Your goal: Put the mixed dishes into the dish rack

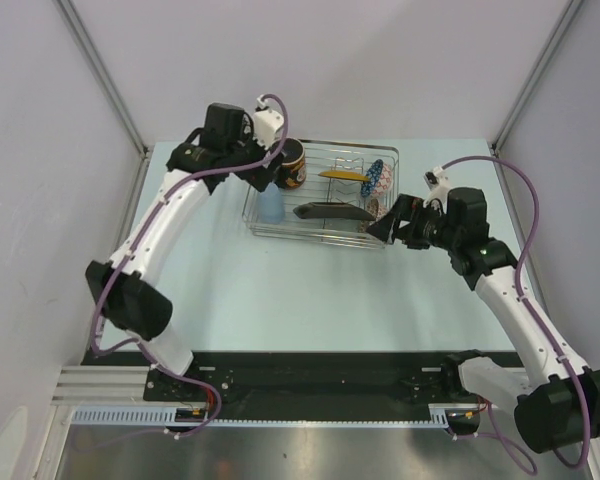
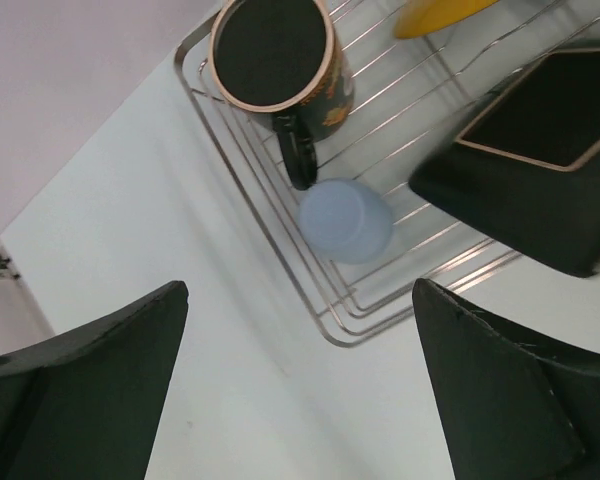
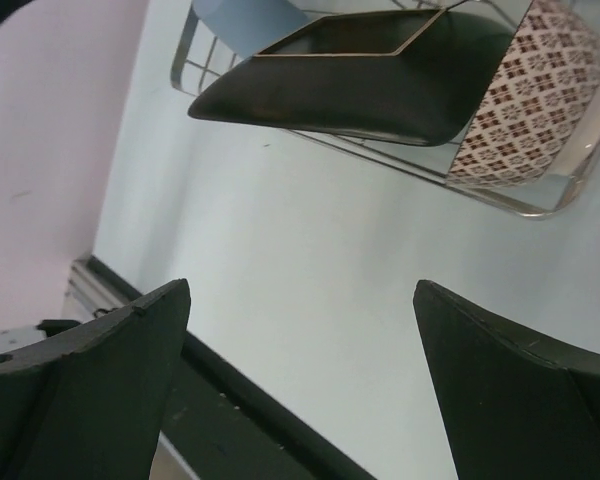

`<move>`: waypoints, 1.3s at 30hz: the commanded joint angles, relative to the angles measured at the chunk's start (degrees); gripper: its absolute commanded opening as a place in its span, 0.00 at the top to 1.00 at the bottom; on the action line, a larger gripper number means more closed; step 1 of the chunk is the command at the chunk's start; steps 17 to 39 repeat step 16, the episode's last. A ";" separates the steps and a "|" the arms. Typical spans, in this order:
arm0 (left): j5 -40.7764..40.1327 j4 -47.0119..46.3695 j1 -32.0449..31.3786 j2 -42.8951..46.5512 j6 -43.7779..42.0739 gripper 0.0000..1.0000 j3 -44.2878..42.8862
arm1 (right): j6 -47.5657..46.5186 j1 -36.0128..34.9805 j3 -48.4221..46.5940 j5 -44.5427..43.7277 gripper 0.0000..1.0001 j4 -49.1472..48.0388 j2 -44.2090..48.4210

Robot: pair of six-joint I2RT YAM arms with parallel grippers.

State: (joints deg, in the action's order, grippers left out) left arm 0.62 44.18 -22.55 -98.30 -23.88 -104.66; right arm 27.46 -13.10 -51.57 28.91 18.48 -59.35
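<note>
The silver wire dish rack stands at the back middle of the table. In it are the dark skull-print mug, the light-blue cup upside down, the yellow plate on edge, the blue-patterned bowl and the dark square plate. My left gripper is open and empty above the rack's left end, over the mug and cup. My right gripper is open and empty at the rack's right front corner, facing the square plate and the pinkish patterned bowl.
The rack's front rim is close to my right fingers, and its corner wires lie under my left gripper. A black rail runs along the table's near edge. Grey walls close in both sides.
</note>
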 commanded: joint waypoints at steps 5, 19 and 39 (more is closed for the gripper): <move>15.80 -9.90 8.12 20.40 12.98 0.00 20.35 | -9.44 -1.84 -6.08 -10.45 0.00 5.78 1.96; 13.35 -12.80 8.83 27.72 12.11 0.00 34.61 | -11.73 -3.07 -6.70 -11.68 0.00 5.52 0.55; 13.35 -12.80 8.83 27.72 12.11 0.00 34.61 | -11.73 -3.07 -6.70 -11.68 0.00 5.52 0.55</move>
